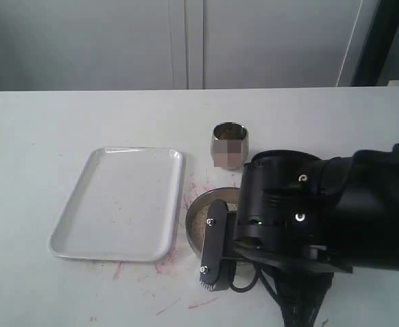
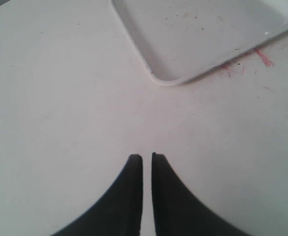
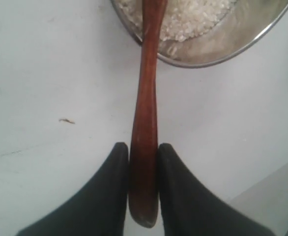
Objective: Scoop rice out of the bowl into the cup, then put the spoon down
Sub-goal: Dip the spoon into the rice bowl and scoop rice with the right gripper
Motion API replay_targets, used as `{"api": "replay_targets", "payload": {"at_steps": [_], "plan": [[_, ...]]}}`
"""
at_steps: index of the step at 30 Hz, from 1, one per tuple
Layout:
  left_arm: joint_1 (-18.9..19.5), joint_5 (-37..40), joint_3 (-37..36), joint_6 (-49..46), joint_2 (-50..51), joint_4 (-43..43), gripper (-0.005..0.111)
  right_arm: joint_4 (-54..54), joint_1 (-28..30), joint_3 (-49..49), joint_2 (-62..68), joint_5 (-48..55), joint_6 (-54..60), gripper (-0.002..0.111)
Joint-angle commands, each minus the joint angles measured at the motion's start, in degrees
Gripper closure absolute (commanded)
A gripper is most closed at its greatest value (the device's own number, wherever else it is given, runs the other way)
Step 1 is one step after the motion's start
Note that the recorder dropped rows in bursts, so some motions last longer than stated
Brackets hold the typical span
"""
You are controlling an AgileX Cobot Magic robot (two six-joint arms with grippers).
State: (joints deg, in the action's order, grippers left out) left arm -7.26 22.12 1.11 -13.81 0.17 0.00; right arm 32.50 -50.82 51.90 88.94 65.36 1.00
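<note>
Exterior view: 1 bowl (image 1: 190, 222), 1 cup (image 1: 229, 144); R end effector (image 3: 143, 147) grips 1 spoon (image 3: 148, 73), L end effector (image 2: 147, 158) part open.

Exterior view: right arm (image 1: 308, 211) covers most of the bowl (image 1: 190, 219). Only the arc round its 9 o'clock shows, with a sliver of rice (image 1: 201, 221).

Cup (image 1: 230, 139), at the bowl's 12 o'clock: a blurred square patch on the front. Contents can't be made out.

Right wrist view: spoon (image 3: 145, 123) scoop end runs out of frame, and the bowl's far side is cropped. In the exterior view the spoon is hidden behind the arm.

Left wrist view: tray (image 2: 208, 39) cut off, one corner seen.
</note>
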Motion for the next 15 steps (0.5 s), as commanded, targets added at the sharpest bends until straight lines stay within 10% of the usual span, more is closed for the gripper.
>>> {"api": "replay_targets", "payload": {"at_steps": [1, 15], "plan": [[-0.30, 1.90, -0.53, 0.33, -0.17, 0.00, 0.092, -1.40, 0.02, -0.07, -0.08, -0.18, -2.92, 0.108], [-0.30, 1.90, -0.53, 0.33, -0.17, 0.00, 0.092, -5.87, 0.02, -0.07, -0.08, -0.40, -12.08, 0.108]]}}
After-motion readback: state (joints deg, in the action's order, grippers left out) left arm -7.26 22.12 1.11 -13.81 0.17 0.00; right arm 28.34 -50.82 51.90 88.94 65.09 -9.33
